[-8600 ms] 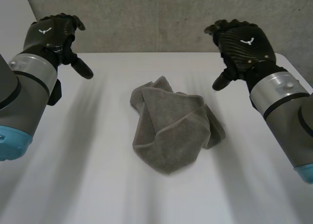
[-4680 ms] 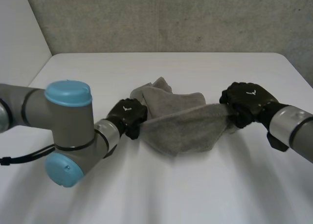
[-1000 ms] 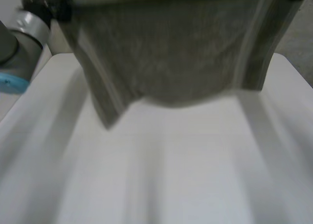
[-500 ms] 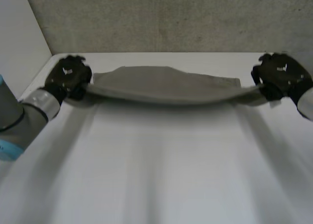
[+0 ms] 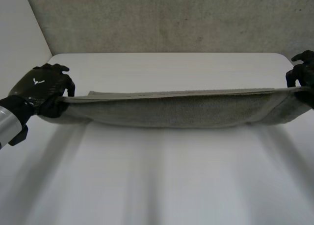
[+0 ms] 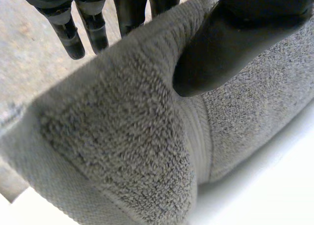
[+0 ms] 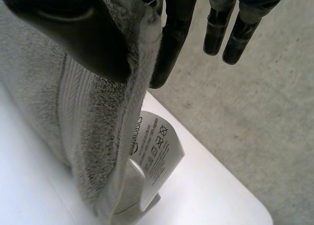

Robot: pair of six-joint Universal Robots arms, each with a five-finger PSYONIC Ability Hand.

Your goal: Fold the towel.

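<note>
The grey towel [image 5: 181, 107] is stretched out wide and taut just above the white table [image 5: 167, 181], sagging a little along its near edge. My left hand [image 5: 41, 90] is shut on the towel's left corner; in the left wrist view its thumb [image 6: 230, 33] pins the terry cloth [image 6: 122, 136] against the fingers behind it. My right hand [image 5: 303, 75] is shut on the right corner. In the right wrist view its thumb [image 7: 68, 28] clamps the towel's edge [image 7: 88, 117], and a white care label [image 7: 154, 146] hangs from the hem below.
A grey concrete wall [image 5: 171, 18] stands behind the table's far edge. The table's left edge runs close to my left hand, and its rounded far right corner lies by my right hand.
The towel was held farther off, toward the table's far edge, a second ago. Since then both hands moved apart and drew nearer, pulling the towel long and flat over the table.
</note>
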